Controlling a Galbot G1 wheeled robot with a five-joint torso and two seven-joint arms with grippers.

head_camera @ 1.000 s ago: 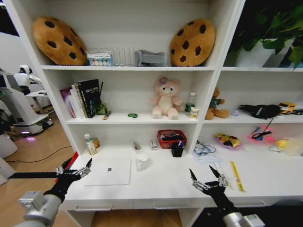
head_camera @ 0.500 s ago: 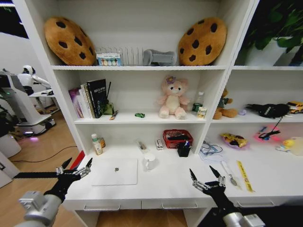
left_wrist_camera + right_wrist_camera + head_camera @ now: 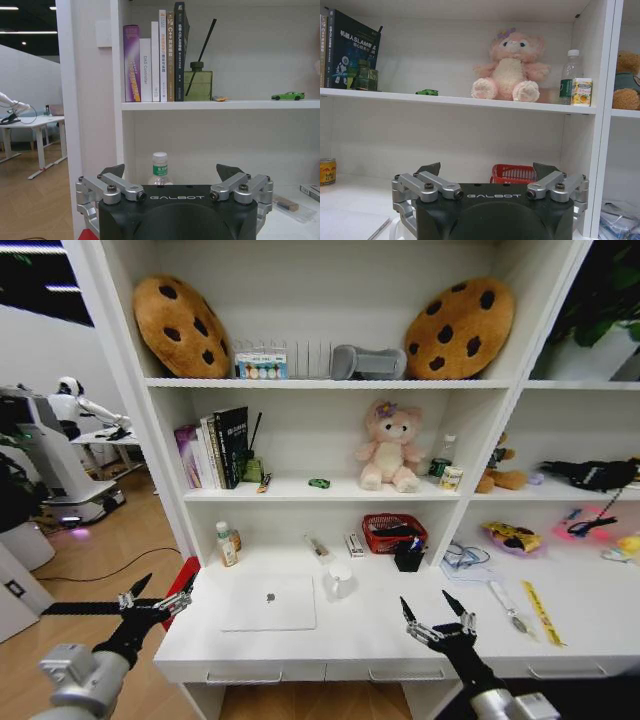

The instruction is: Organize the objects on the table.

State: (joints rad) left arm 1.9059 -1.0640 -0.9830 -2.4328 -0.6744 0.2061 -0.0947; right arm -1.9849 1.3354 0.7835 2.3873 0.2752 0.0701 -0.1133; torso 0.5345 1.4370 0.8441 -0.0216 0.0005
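Note:
The white table [image 3: 370, 640] carries a thin silver laptop [image 3: 268, 602], lying shut at its left. A black holder [image 3: 408, 556] with a blue pen in it stands by a red basket [image 3: 394, 533]. A small green item [image 3: 319, 483], which reads as a toy car [image 3: 287, 95] from the wrist, sits on the shelf above. My left gripper [image 3: 160, 592] hangs open off the table's left front corner, holding nothing. Open and empty as well, my right gripper [image 3: 425, 608] hovers over the front edge, right of the laptop. Both show open from the wrists [image 3: 172, 172] [image 3: 487, 170].
A white cup [image 3: 340, 580], a small bottle [image 3: 226, 543], cables [image 3: 465, 556], a slim utensil [image 3: 508, 606] and a yellow ruler [image 3: 543, 613] also lie on the table. Shelves with books, plush toys and cookie cushions rise behind. Another robot [image 3: 60, 440] stands at the far left.
The whole picture has shifted to the right, so the camera has moved. Both grippers keep their pose and stay open.

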